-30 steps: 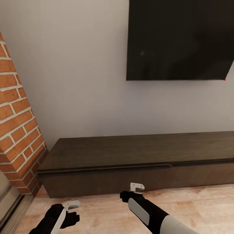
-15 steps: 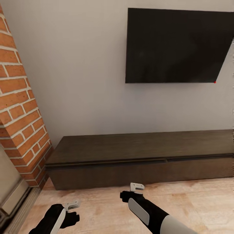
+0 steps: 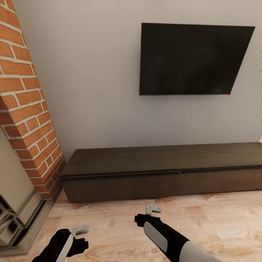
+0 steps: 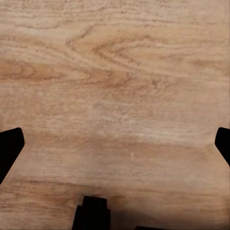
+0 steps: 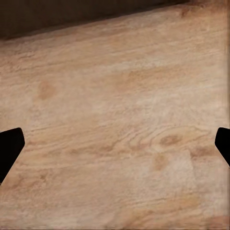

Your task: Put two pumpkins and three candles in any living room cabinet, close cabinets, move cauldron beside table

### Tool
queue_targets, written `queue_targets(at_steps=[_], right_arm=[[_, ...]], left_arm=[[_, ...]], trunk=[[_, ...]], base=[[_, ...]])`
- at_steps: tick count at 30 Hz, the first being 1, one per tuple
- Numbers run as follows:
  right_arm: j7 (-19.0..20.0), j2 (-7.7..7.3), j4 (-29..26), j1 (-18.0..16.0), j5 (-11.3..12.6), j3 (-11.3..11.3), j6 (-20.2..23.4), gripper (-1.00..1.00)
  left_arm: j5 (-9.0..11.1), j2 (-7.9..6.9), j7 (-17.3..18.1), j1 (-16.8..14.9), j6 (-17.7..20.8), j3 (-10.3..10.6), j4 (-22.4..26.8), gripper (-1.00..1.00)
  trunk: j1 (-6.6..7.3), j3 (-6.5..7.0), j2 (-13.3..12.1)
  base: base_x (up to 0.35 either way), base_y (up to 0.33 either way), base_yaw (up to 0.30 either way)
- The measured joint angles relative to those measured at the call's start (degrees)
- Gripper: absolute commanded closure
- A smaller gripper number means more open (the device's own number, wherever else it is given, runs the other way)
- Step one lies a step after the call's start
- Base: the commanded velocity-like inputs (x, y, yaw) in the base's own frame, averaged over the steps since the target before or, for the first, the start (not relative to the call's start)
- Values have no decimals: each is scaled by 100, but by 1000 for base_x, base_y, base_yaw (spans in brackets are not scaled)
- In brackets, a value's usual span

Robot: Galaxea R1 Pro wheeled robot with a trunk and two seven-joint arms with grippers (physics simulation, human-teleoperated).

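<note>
So the head cam has the whole wall scene: the cabinet (image 3: 160, 171), a long low dark-brown wood slab with flat handle-less fronts, all shut, sits against the pale wall well ahead of both sets of jaws. A flat black TV (image 3: 193, 60) hangs above it, and a red brick column (image 3: 29, 112) stands off beyond the left gripper (image 3: 79, 230).

The wrist cams get little of that. Left wrist just looks at light, grainy wood-plank floor (image 4: 115, 96), black fingertips (image 4: 9, 146) far apart at the frame edges, so spread and empty. The right gripper (image 5: 115, 143) is the same, jaws wide with nothing between them, though a dark strip of the cabinet base edges in past its tips.
</note>
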State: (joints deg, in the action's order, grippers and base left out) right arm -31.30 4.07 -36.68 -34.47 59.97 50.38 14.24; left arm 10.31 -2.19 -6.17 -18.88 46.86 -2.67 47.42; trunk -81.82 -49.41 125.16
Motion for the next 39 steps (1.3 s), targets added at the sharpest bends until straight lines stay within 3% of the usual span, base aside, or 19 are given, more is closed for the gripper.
queue_targets(at_steps=[7,9,13,17,18,21,24,29,34,39], right_arm=[[4,0,105,0,2,7,-8,-100],[11,0,285,1,3,5,-17,-100],[94,0,812,1,4,-10,-73,-100],[727,-1,1590,-1,-3,-13,-141,-100],[984,0,1930,-1,-3,-14,-276,-100],[1420,-1,2568,-3,10,-16,-749,-100],[1799,3,3090,-4,11,-20,-1113,-100],[2297,-9,3769,8,1,-34,-1600,-100],[2425,-90,3912,193,143,-29,-1829,-100],[2440,-121,3931,435,196,-27,-1874,-100]], left_arm=[[-14,-108,-1,0,-210,-23,-110,-100],[-27,-218,-3,0,-455,-26,-342,-100],[-22,-572,-5,-7,-1209,-27,-1024,-100],[-3,-923,3,-9,-1869,-25,-1687,-100],[-4,-1041,4,-9,-2203,-25,-1968,-100],[-5,-1225,4,-9,-2786,-19,-2450,-100],[-4,-1360,5,-10,-3098,-10,-2797,-100],[-7,-1525,97,-10,-3677,19,-3292,-100],[5,-1642,280,-11,-3912,42,-3598,-100],[9,-1634,332,-11,-4121,55,-3873,-100]], trunk=[[156,102,-281],[200,125,-361],[288,169,-521],[376,212,-682],[398,223,-722],[464,256,-842],[529,288,-962],[639,343,-1163],[749,400,-1363],[859,478,-1563]], base=[[-46,0,0],[-5,0,0],[-1,0,0],[0,0,0],[0,0,0],[0,0,0],[0,0,0],[0,0,0],[0,0,0],[0,0,0]])
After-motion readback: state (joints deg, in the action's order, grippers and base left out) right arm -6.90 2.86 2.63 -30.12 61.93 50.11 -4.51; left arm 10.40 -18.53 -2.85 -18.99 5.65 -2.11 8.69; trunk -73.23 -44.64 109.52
